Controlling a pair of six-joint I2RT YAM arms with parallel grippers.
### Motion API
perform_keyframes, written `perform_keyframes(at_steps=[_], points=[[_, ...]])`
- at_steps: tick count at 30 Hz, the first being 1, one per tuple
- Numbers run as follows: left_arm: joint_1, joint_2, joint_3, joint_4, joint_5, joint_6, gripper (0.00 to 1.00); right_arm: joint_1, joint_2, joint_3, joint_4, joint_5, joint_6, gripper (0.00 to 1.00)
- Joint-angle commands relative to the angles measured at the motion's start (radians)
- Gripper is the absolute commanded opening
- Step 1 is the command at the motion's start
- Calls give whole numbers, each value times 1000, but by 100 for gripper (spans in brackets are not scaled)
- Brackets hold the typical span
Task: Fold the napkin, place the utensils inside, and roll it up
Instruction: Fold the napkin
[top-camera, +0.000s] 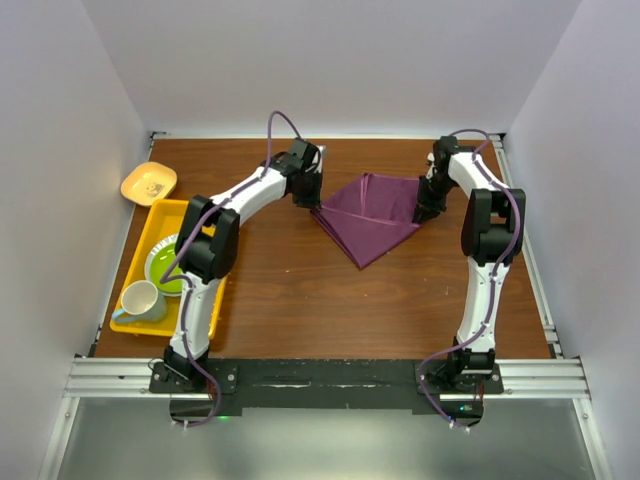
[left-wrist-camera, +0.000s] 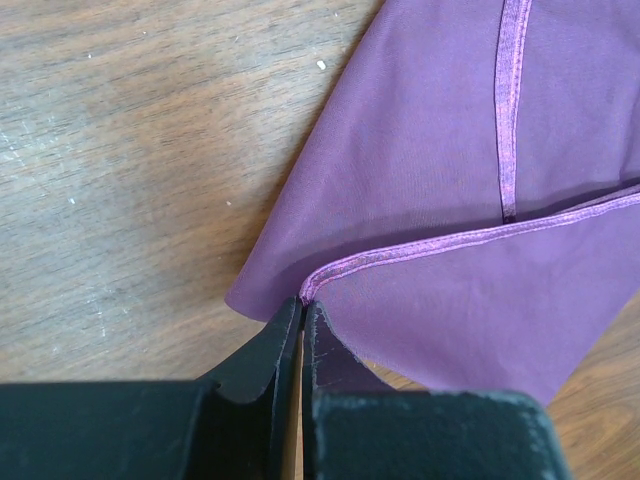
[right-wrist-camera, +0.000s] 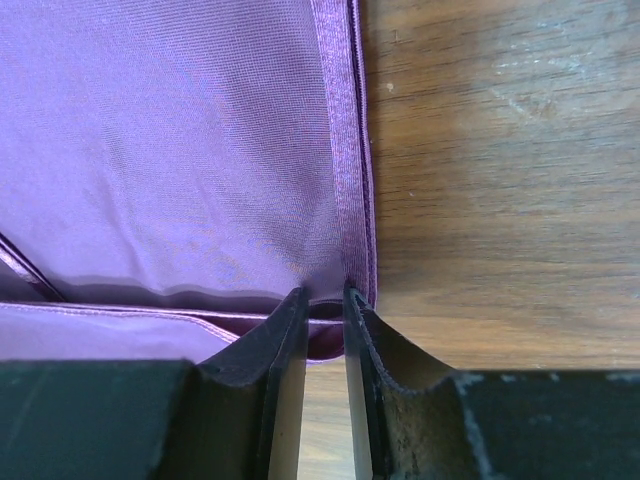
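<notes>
The plum-purple napkin (top-camera: 370, 215) lies folded into a rough five-sided shape on the far middle of the wooden table. My left gripper (top-camera: 312, 200) is at its left corner. In the left wrist view the gripper (left-wrist-camera: 302, 302) is shut on the napkin's (left-wrist-camera: 450, 150) hemmed corner. My right gripper (top-camera: 427, 210) is at the napkin's right corner. In the right wrist view its jaws (right-wrist-camera: 325, 292) stand a narrow gap apart, open, with the napkin's (right-wrist-camera: 180, 150) layered hem edge between the tips. I cannot make out the utensils in any view.
A yellow tray (top-camera: 170, 206) at the left holds a green plate (top-camera: 165, 262) and a pale cup (top-camera: 140, 300). A small yellow dish (top-camera: 148, 183) sits behind the tray. White walls close in the table on three sides.
</notes>
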Motion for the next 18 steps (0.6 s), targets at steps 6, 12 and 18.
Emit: perform_keyframes(at_steps=[6, 12, 18], points=[[10, -10, 110, -82, -53, 3, 23, -1, -102, 51, -25, 81, -44, 37], [10, -142, 61, -118, -121, -28, 52, 18, -263, 9, 2, 173, -29, 59], [12, -338, -93, -133, -109, -40, 66, 192, -412, -64, 44, 325, -159, 73]])
